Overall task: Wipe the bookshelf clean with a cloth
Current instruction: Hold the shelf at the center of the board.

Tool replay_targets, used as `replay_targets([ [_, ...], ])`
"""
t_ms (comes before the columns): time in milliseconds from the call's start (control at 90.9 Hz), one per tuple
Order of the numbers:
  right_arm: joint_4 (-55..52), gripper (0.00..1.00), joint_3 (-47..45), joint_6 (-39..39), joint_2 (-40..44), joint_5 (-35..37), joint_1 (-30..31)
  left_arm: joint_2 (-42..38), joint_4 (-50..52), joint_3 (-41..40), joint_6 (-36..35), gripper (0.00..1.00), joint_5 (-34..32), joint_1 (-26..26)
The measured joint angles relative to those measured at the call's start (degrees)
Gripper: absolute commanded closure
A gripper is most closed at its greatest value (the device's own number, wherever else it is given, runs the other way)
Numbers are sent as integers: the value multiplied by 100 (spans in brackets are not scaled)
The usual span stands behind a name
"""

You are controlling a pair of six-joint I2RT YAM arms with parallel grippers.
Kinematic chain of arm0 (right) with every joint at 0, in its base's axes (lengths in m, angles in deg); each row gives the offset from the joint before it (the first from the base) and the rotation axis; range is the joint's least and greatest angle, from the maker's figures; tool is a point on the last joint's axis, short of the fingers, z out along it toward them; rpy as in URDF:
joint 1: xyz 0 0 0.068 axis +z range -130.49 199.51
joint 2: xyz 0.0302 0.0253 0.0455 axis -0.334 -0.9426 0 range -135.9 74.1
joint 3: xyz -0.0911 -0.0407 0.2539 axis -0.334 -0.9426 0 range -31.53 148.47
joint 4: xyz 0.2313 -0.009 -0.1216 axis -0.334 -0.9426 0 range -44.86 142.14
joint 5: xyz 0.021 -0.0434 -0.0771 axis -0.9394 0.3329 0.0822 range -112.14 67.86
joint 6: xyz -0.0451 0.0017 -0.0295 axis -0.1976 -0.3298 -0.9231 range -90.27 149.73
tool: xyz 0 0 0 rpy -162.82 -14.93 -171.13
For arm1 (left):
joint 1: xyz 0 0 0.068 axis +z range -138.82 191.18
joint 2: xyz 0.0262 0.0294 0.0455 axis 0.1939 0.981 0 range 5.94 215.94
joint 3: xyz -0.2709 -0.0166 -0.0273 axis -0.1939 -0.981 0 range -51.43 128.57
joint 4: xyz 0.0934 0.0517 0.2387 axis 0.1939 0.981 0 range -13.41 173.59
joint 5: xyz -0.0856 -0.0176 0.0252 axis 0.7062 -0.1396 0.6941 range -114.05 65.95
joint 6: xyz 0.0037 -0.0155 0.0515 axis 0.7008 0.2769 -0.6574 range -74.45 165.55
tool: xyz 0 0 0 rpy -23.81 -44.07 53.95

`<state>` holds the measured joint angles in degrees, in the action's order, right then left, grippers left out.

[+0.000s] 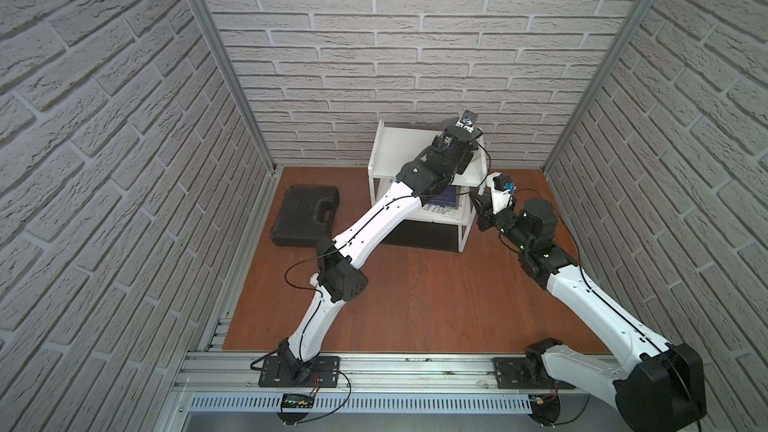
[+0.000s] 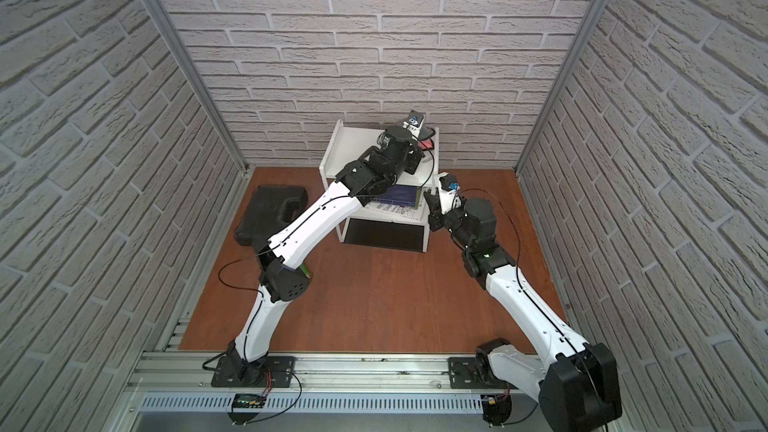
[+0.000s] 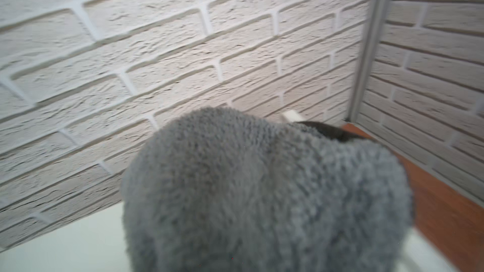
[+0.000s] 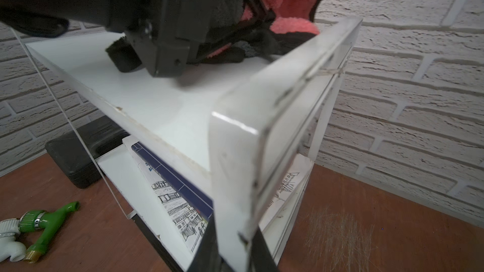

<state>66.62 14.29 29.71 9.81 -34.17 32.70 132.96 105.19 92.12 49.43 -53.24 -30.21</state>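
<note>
Brown wood counter [image 1: 415, 297] up front first: a green tap fitting [image 4: 52, 215] lies out in front of the bookshelf [image 1: 388, 147], toward its left, and a black case [image 1: 305, 216] sits just off the bookshelf's left side. At the bookshelf's right end, the right pincer [image 1: 477, 198] looks clamped shut on the white side rail, bracing the unit I reckon. A printed booklet [image 4: 178, 192] lies on the lower board. Further back, on the top board near the bookshelf's far right corner, the left pincer [image 4: 167, 58] is closed on the cloth [image 3: 262, 192] and presses it down, pink part bunched against the side rail. So this is mid-wipe on the top board, I'd say. Next move calls for a flat sweep toward the bookshelf's left end with steady downward pressure, without pushing the cloth off the back edge. Lower board probably needs doing too, and that booklet's in the way. Last comes the brick wall [image 1: 415, 76], right behind the bookshelf.
</note>
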Motion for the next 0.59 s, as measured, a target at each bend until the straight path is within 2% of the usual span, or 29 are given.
replay_targets([
  [143,109,97,146,-101,-258,-319,-273,-634,-304,-1071,-160,100,-852,675],
  [275,317,97,411,-181,-684,-614,-570,-789,-245,-1272,-146,100,-1231,1008],
  [396,463,96,485,-160,-855,-772,-686,-726,-116,-1110,-131,100,-1003,756],
  [594,511,96,404,-118,-791,-929,-715,-649,201,-767,-107,100,103,94],
])
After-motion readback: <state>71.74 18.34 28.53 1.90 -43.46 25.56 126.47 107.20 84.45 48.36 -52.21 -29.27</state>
